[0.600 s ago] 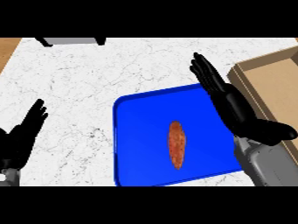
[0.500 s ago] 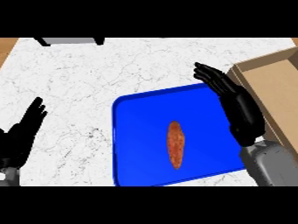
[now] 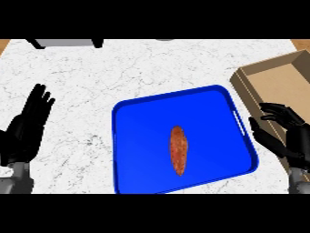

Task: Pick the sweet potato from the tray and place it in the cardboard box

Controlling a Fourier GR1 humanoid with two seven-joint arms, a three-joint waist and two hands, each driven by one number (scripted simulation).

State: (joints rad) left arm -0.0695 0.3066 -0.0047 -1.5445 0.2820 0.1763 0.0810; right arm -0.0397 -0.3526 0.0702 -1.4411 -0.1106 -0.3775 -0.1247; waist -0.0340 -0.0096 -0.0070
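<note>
You see the potato (image 3: 177, 150) lying on the blue tray (image 3: 140, 132), about midway across the tray and toward its lower half. It lies flat, its long axis running nearly up and down the frame, and neither hand touches it.

The tray sits on the white marble counter (image 3: 117, 77) in the centre of the frame, turned slightly so that its right rim leans toward the box (image 3: 278, 84). The box stands at the upper right, open on top, its long side running down and right from near the tray's upper right corner. You cannot tell whether box and tray touch there.

Your right hand (image 3: 298, 143) shows at the lower right edge, just right of the tray's right rim and in front of the lower end of the box. Its fingers (image 3: 278, 111) are relaxed and gently bent with the thumb held apart, grasping nothing.

Your left hand (image 3: 23, 132) rests at the left edge, well apart from the tray. Its fingers (image 3: 40, 102) are straight and point toward the top of the frame, released and holding nothing.

A grey thing (image 3: 67, 43) with dark edges sits at the upper left, cut off by the top of the view.
</note>
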